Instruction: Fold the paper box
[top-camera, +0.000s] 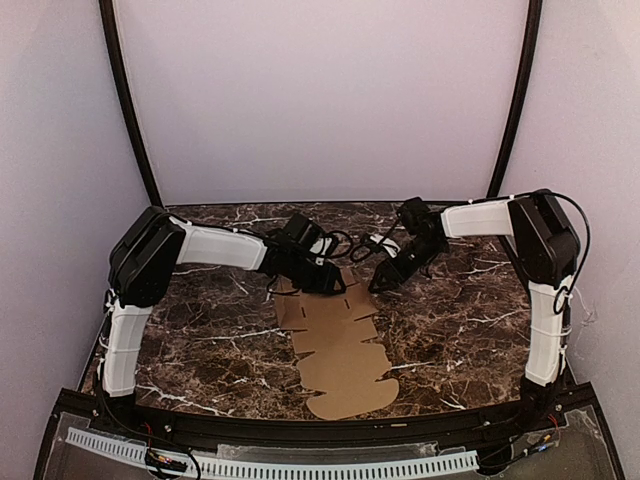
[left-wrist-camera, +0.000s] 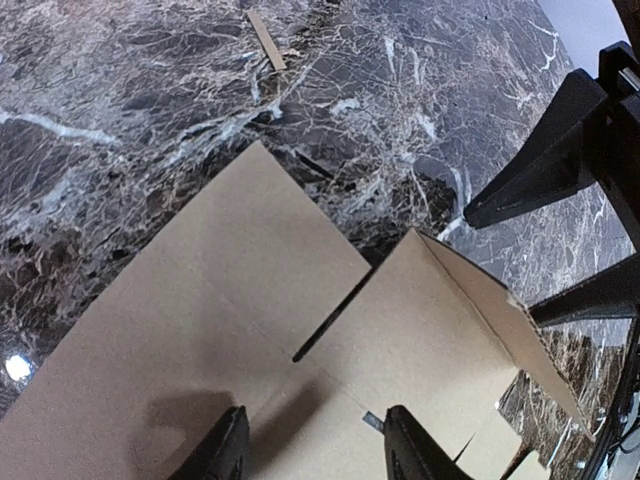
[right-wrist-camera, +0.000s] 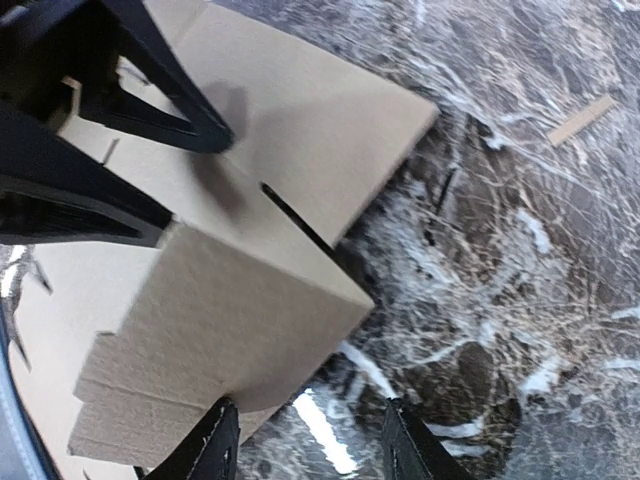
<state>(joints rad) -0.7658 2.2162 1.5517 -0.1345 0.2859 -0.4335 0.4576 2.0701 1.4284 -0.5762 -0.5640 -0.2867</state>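
Top view: paper box (top-camera: 340, 350) lies as a flat die-cut sheet mid-table (top-camera: 200, 340), long axis running away from the arm bases. Its near rounded end sits close to the near table edge. Bare marble is open on both sides of the sheet. Left gripper (top-camera: 325, 280) and right gripper (top-camera: 383, 280) are both down at the sheet's far end, near each other, so room is tight there.

Left wrist: left gripper (left-wrist-camera: 315, 455) has its jaws partway apart over the sheet, nothing clamped between them. A slit (left-wrist-camera: 330, 325) cuts in from the far edge. To the right of it one flap (left-wrist-camera: 470, 310) stands up off the marble. The right gripper's fingers (left-wrist-camera: 545, 165) are spread at that flap's upper edge; contact can't be told. A small stick (left-wrist-camera: 266, 40) lies on open marble well beyond the sheet.

Right wrist: right gripper (right-wrist-camera: 310, 450) jaws partway apart, nothing gripped. The raised flap (right-wrist-camera: 230, 320) is just ahead of them, lower edge near the left-hand finger. The left gripper's fingers (right-wrist-camera: 160, 90) are on the sheet behind it. Open marble to the right, the stick (right-wrist-camera: 583, 120) at its far side.
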